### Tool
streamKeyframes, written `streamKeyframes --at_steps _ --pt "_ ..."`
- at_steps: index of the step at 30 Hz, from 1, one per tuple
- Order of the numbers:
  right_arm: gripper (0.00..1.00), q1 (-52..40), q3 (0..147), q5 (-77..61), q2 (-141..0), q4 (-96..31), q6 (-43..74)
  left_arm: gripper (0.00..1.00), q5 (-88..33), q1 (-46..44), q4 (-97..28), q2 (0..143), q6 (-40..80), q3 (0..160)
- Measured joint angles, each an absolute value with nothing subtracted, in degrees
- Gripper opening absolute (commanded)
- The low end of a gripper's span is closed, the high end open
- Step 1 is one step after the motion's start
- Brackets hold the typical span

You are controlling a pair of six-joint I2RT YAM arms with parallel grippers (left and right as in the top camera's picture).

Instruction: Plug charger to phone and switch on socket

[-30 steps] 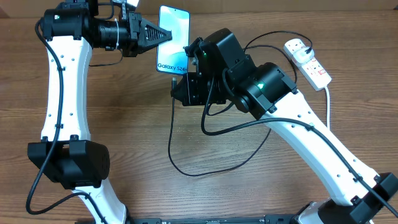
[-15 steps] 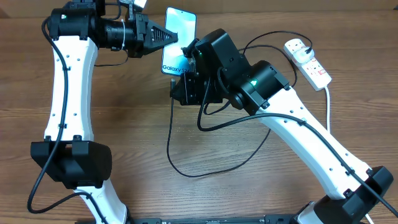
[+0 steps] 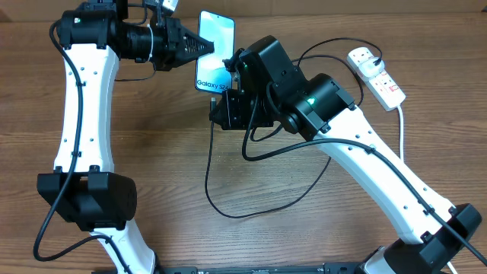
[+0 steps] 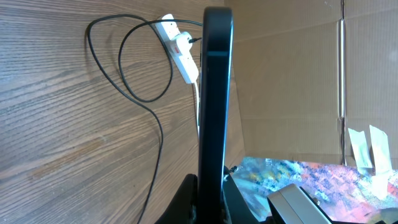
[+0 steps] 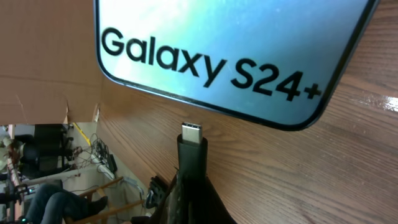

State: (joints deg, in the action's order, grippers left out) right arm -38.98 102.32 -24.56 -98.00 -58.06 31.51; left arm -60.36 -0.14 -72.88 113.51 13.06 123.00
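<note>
Two steps remain, seen overhead: left claw [image 3: 204, 47] clamps the phone [image 3: 216, 34] by its edge; right claw [image 3: 221, 106], just beside it, pinches the charger [image 3: 207, 164] tip. The socket [image 3: 378, 74] lies well beyond the right claw, not yet switched.
Left wrist?
Phone stands edge-on in the claw, long axis running away from it.
Right wrist?
Connector [image 5: 191, 134] points at the phone's bottom edge, just short, not in.

- A brown wood-grain bench [image 3: 167, 152] is filling the overhead view.
- A cardboard panel [image 4: 286, 81] is standing along its edge, a vertical seam running down it.
- A multicoloured patterned sheet [image 4: 298, 177] is lying below the panel.
- Beyond the bench, a seated person [image 5: 50, 202] and tangled cables [image 5: 102, 158] are showing dimly.
</note>
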Motion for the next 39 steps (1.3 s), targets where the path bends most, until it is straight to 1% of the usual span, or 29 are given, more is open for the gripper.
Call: streamKeyframes --at_steps 39 --pt "0.04 -39.0 102.3 -23.8 -98.0 -56.1 32.8 0.04 -61.3 0.1 -75.0 113.5 11.0 123.0"
